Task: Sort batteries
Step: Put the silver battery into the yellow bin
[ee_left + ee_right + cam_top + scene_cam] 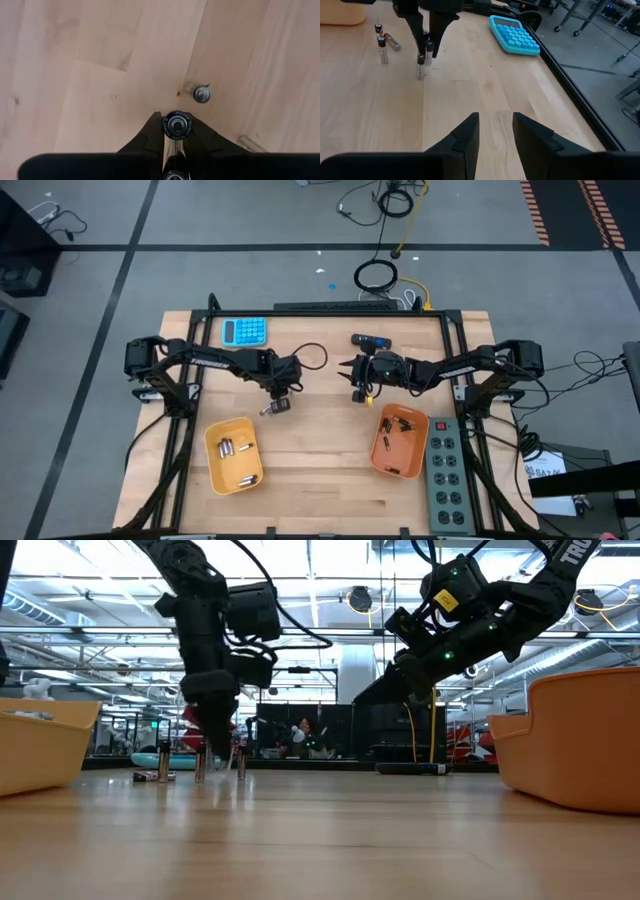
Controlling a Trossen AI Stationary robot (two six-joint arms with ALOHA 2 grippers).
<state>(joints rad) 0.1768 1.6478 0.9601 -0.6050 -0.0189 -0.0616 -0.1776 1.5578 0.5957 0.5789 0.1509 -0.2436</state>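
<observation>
the left claw (279, 402) hangs over the middle-left of the wooden surface (320, 490), pointing straight down, its fingers (150, 141) narrowed onto an upright battery (177, 125) that is pinched between them; in the left wrist view the battery's round end cap faces the camera between the two dark tips. in the low view this claw (212, 730) reaches down to the wood among a small cluster of loose batteries (200, 768), some standing on end and one lying flat at about 9 o'clock from the claw. the right wrist view shows the same cluster (382, 49), with another standing battery (420, 67) just beside the held one.

the right claw (358, 385) is raised over the surface at about 3 o'clock from the left claw, well apart from it, its fingers (465, 135) parted to a moderate gap with nothing between them.

more batteries lie in two trays near the front edge: silvery ones (232, 447) in the yellow tray (216, 470) at about 7 o'clock from the left claw, and darker ones (400, 425) in the orange tray (385, 465) at about 5 o'clock from the right claw.

a blue calculator (245, 331) lies near the back edge, at about 11 o'clock from the left claw. a grey power strip (447, 470) lies just beside the orange tray at its 3 o'clock.
</observation>
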